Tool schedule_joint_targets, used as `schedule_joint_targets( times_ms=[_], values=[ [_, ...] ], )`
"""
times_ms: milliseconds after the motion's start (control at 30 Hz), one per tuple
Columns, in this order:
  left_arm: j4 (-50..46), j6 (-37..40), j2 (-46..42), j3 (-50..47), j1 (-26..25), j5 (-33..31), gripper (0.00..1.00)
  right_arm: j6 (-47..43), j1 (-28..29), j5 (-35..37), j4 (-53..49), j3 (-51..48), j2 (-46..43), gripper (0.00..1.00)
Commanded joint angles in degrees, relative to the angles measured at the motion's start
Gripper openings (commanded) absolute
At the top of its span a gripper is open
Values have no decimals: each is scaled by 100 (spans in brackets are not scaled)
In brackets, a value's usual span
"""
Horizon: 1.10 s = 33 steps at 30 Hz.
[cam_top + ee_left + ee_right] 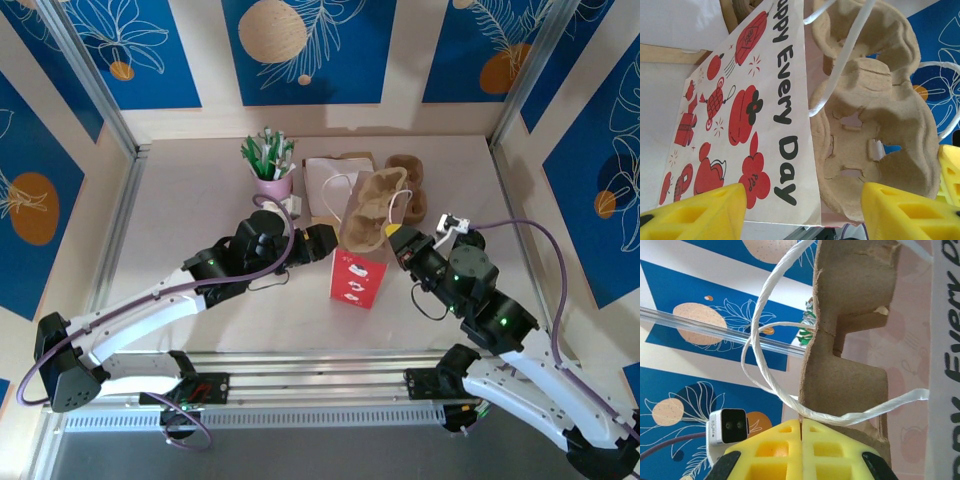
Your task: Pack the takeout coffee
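Two tools: the left tool (803, 200) has its yellow fingers apart, straddling the open edge of the paper gift bag (357, 282) and clamping nothing. The right tool (801, 427) has its fingers pressed together, apparently pinching the rim of the moulded-pulp cup carrier (875, 115).
Carrier: it stands on edge in the bag's mouth, its upper part poking out, with the white twine handle (765, 370) looped across it.
Takeout coffee (406, 168): none in view; the brown rounded shapes are a second moulded-pulp cup carrier, at the back right of the bench (200, 190), beyond the bag and well apart from both tools.
Handling: a paper cup is probably light, with thin walls that buckle under a hard squeeze and a fairly smooth skin.
Where to hold: probably around the body just under the rolled rim, where the paper is stiffest, with the cup kept upright.
Hidden: the bag's inside and the carrier's lower part.
Cut off: the picture edge crops the left tool's fingers.
Bystander: the pink cup of green-and-white sticks (272, 185) stands at the back, left of the bag.
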Motion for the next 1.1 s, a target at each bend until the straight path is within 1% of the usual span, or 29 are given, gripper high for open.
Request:
schedule_joint_targets(
  times_ms=[0,167,367,633,733,1067],
  values=[
    [159,24,52,-90,10,120,62,22,-157,-215,584,10,-21,0],
    [131,31,20,-102,14,141,62,-64,-271,-215,453,27,-56,0],
    [155,18,19,-128,14,138,62,390,-297,-385,525,-446,26,0],
    [137,31,35,-111,14,156,62,558,-273,-242,421,-742,-230,0],
    [126,41,32,-102,14,165,62,592,-280,-229,160,-704,-254,0],
    [82,52,37,-92,14,165,62,596,-330,-183,-179,-695,-373,0]
  ],
)
